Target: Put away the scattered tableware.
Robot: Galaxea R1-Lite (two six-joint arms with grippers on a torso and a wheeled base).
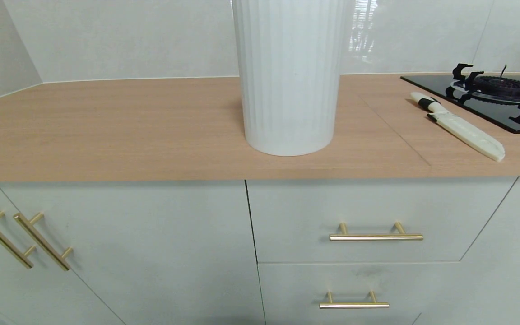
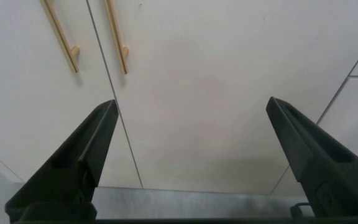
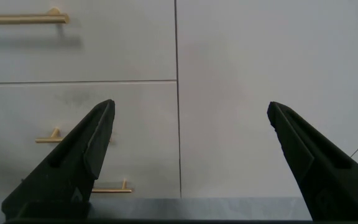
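The matt wood-grain countertop (image 1: 106, 131) bears a ribbed, softly glossy white container (image 1: 289, 76), with a smooth cream knife (image 1: 463, 131) and glossy black glass hob (image 1: 431, 85) to the container's right and matt pale cabinet fronts (image 1: 151, 248) with brassy metal handles (image 1: 376, 236) below it.

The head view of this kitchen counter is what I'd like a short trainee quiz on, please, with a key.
1. True or false: the knife lies on the countertop between the white ribbed container and the hob.
2. Multiple choice: the left hand is A) open and empty, B) shut on the knife, C) shut on a spoon.
3. Short answer: does the knife's blade tip point toward the countertop's front edge or toward the wall?

Key: 1. True. 2. A. 3. The front edge; its handle lies on the far side, by the hob.
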